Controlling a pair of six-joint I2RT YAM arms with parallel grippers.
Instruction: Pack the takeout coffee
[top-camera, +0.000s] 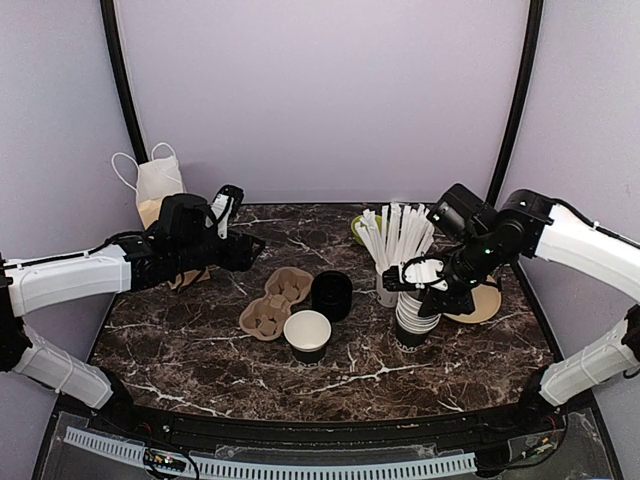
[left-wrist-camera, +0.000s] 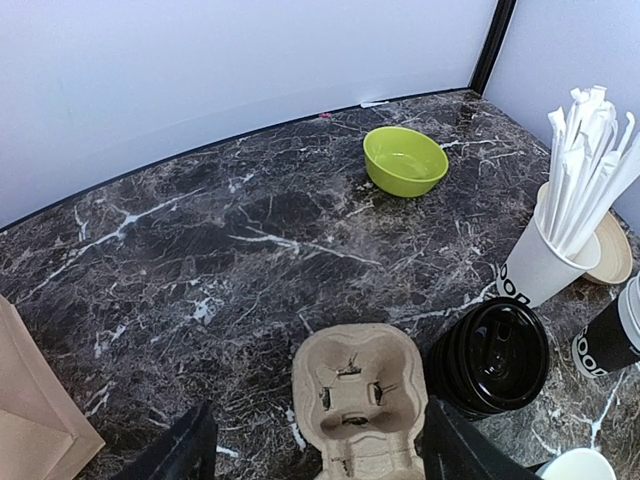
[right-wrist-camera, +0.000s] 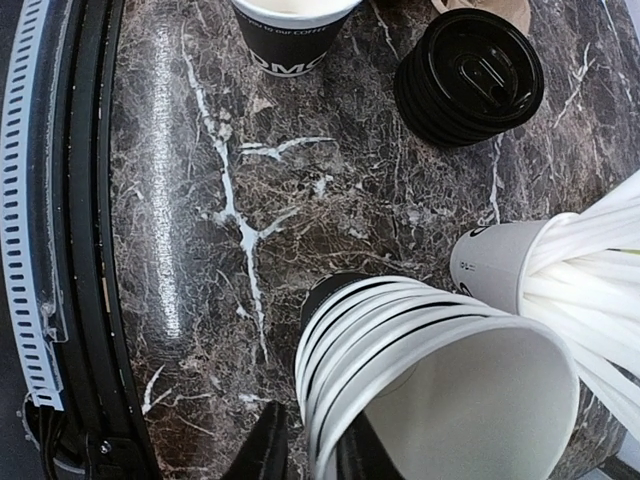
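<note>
One lidless cup (top-camera: 307, 333), one lid stack (top-camera: 331, 295) — left gripper (left-wrist-camera: 318, 452) gapes, right gripper (right-wrist-camera: 310, 455) pinches the cup stack (top-camera: 414, 322).

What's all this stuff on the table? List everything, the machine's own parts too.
paper bag: one, white, back left.
cup carrier: one, tan, table middle.
lid stack: one, black, right of the carrier.
open paper cup: one, black with white inside, in front of the carrier.
straw cup: one, white, holding white straws, back right.
bowl: one, green, behind the straw cup.
nested cups: one stack, black outside, in front of the straw cup.
plate: one, tan, right of that stack.
left claw: one, black, open, beside the bag.
right claw: one, black, pinching the top nested cup's rim.
</note>
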